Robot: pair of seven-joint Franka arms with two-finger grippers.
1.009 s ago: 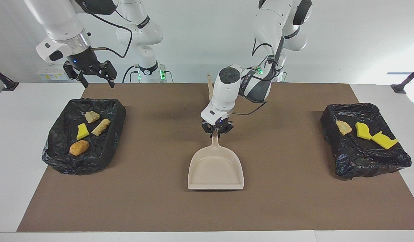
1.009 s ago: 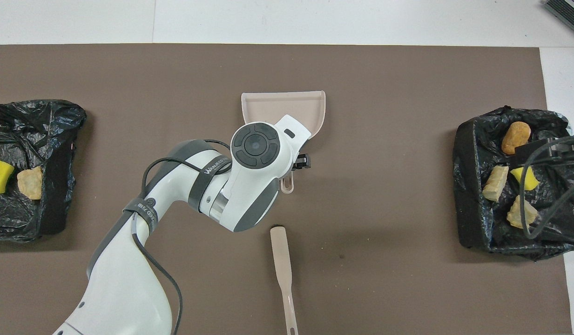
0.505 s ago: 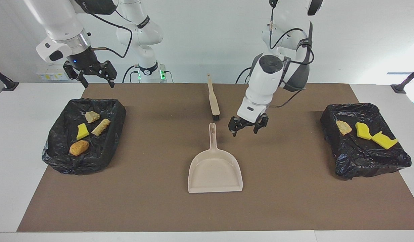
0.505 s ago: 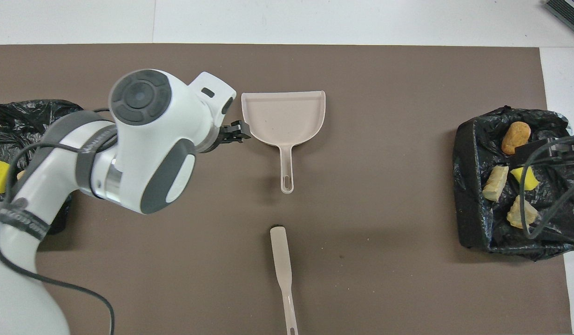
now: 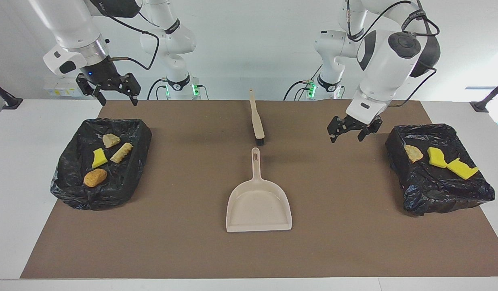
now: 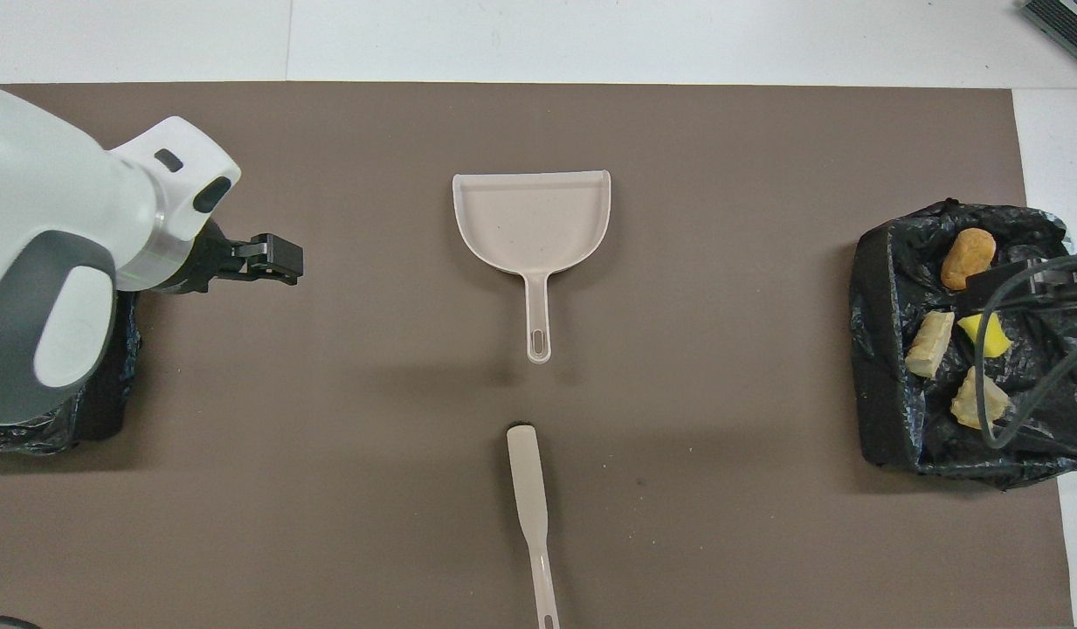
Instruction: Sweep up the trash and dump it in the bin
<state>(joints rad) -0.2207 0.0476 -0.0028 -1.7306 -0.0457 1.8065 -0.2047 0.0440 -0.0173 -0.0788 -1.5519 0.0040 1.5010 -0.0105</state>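
So both arms are up off the mat and neither carries anything. The left gripper [image 5: 352,130] hangs with fingers spread and released over bare brown mat [image 5: 354,226], just beside the black-lined bin at the left arm's end [image 5: 438,190]; in the overhead view that same gripper [image 6: 272,259] pokes out at about nine o'clock from the dustpan. The right gripper [image 5: 113,92] waits, fingers apart and released too, over the robot-side edge of the black-lined bin at the right arm's end [image 5: 91,198].

All the trash is in the bins. In the bin at the right arm's end lie four scraps: a pale tan lump [image 5: 110,140], a beige ridged chunk [image 5: 121,152] just beside it, a yellow sponge piece [image 5: 98,157] and an orange bread-like lump [image 5: 95,177] farthest from the robots. In the bin at the left arm's end there are three: a tan scrap [image 5: 412,153], a yellow sponge chunk [image 5: 436,157] and a second yellow sponge [image 5: 462,169] touching it.

Mid-mat, the beige dustpan [image 5: 259,206] lies flat, handle pointing toward the robots at twelve o'clock in the facing view, its pan showing nothing inside. The beige brush [image 5: 256,118] lies nearer the robots, in line with that handle, its dark bristle end close to the handle tip but apart from it
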